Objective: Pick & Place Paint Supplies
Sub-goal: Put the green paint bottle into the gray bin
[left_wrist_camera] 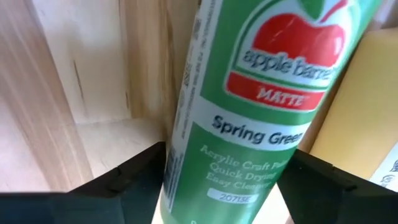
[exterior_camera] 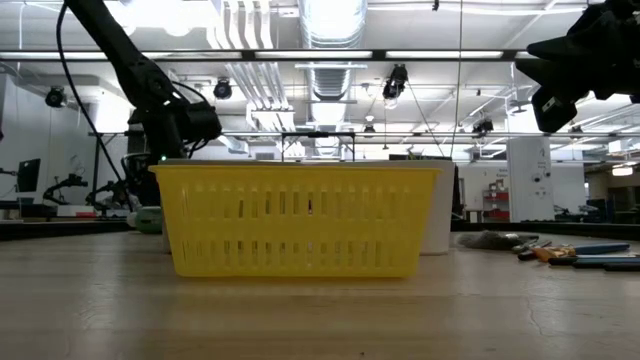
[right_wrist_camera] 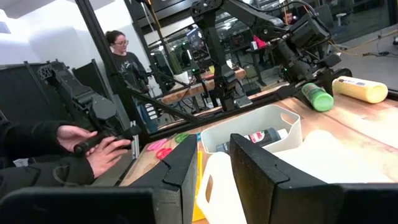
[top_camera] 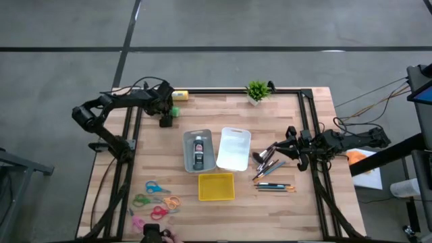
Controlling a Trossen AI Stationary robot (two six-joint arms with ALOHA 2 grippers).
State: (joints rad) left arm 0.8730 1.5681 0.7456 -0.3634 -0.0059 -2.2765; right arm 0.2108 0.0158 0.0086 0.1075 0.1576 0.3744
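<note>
Two dark robot arms are seen over a pale wooden table (top_camera: 283,209). At the far left corner, the left gripper (top_camera: 166,116) is lowered around a green plastic paint bottle (left_wrist_camera: 249,112) lying on its side, labelled "Spring Green". The bottle is seen between the two dark fingers (left_wrist_camera: 118,186) in the left wrist view; whether they press on it or stand clear cannot be told. A yellow paint bottle (top_camera: 179,95) is lying just beside the green one, nearer the table's far edge.

The right gripper (top_camera: 291,145) is held above the table's right side, its jaws parted by a narrow gap with nothing between them. Just beside it, a loose cluster of thin dark-handled brushes (top_camera: 268,162) is spread on the wood, with more slim paintbrushes nearer the front.

At the middle, a dark paint bottle with a pale cap (top_camera: 198,152) is lying inside a grey rectangular tray (top_camera: 187,150). A white tray (top_camera: 233,150) is set beside it and a yellow slotted basket (top_camera: 216,187) in front.

A person's hand (right_wrist_camera: 102,152) is seen in the right wrist view, beyond the table.
</note>
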